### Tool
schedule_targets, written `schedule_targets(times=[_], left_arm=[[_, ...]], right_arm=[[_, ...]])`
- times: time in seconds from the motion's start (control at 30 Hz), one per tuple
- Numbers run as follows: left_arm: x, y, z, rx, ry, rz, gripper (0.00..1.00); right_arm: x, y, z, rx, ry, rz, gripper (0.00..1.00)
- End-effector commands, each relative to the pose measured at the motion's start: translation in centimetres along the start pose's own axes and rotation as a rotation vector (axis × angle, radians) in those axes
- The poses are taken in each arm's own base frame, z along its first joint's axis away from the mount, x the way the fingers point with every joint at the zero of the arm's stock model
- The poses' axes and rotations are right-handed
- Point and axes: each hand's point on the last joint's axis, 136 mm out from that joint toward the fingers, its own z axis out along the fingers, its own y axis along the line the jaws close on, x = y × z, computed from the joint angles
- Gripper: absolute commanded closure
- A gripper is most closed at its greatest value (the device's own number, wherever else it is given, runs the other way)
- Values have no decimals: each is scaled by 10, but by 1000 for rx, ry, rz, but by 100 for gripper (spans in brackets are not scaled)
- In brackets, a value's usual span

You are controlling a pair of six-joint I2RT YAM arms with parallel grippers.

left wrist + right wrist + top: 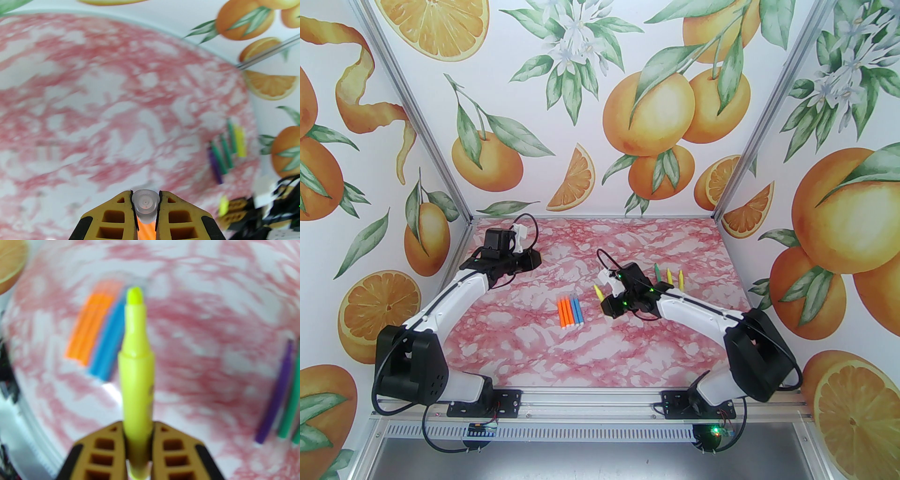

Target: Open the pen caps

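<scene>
Gripping a yellow marker [136,371] by its barrel, the right tool [138,425] holds it above the pink-marbled worktop [562,365]. The tapered nib end points away and is bare, so this pen looks opened. Toward the far left of the worktop, well apart from every pen, the left tool [145,193] is closed tight on a small translucent pen cap [145,204], with something orange showing behind it between the pads. At mid-worktop three orange markers [564,313] and two blue markers [578,310] lie side by side, touching. By my reading their caps are yet to come off, though the ends are too small to be sure. Near the right arm lie a purple marker [274,399], green markers [289,408] and further yellow markers [669,277], their ends too blurred to judge. The job seems under way, with several pens left. A faint mark on the yellow barrel cannot be read, and no brand or lettering is legible anywhere.
</scene>
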Motion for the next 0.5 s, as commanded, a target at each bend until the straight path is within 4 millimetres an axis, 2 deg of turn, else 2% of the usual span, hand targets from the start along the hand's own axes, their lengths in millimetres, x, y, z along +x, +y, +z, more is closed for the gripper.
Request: schedule_targets(times=[0.0, 0.2, 0.47], left_arm=[[22, 34, -5, -183, 126, 93, 100], [40, 47, 17, -209, 253, 131, 100], [38, 43, 57, -148, 342, 144, 100]], right_arm=[[-8, -35, 4, 195, 22, 33, 100], [-9, -60, 15, 331, 77, 48, 100], [1, -73, 27, 397, 114, 63, 100]])
